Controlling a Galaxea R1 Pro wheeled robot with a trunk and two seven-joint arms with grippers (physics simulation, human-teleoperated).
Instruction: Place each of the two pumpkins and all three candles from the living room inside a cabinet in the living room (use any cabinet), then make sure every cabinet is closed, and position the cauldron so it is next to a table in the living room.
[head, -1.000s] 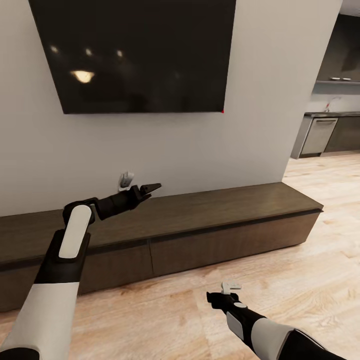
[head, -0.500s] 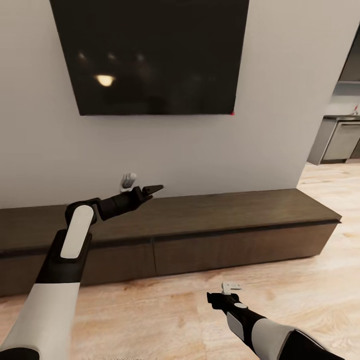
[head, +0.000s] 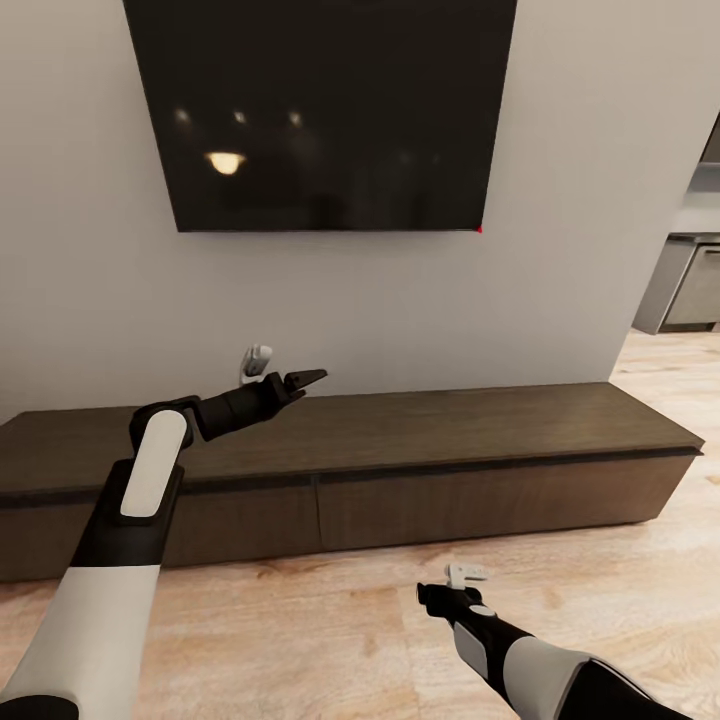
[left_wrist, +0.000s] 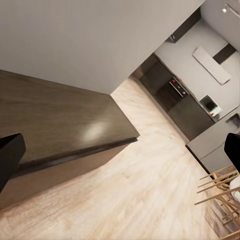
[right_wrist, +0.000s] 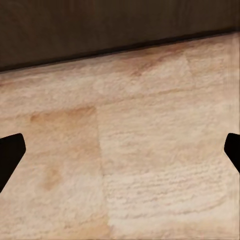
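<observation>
Facing a long, low dark-brown cabinet (head: 400, 450) set against a pale wall, under a wall-mounted black television (head: 325, 110). Front panels of the cabinet shut, flat top bare. Left gripper (head: 280, 378) held up over the cabinet's top near the wall, fingers spread apart, nothing between them; in the left wrist view one dark fingertip (left_wrist: 9, 155) at each edge, well apart, with the cabinet's end (left_wrist: 60, 130), light wooden floor (left_wrist: 150, 185) and a distant kitchen with a dark-grey kitchen cupboard (left_wrist: 180, 100) beyond. Wooden chair legs (left_wrist: 220, 187) in that view's corner. Right gripper (head: 452, 588) low over the floor in front of the cabinet, empty, fingers wide apart; in the right wrist view the two dark tips (right_wrist: 10, 152) at opposite edges, plank floor between, the cabinet's base (right_wrist: 115, 25) along the far side.
</observation>
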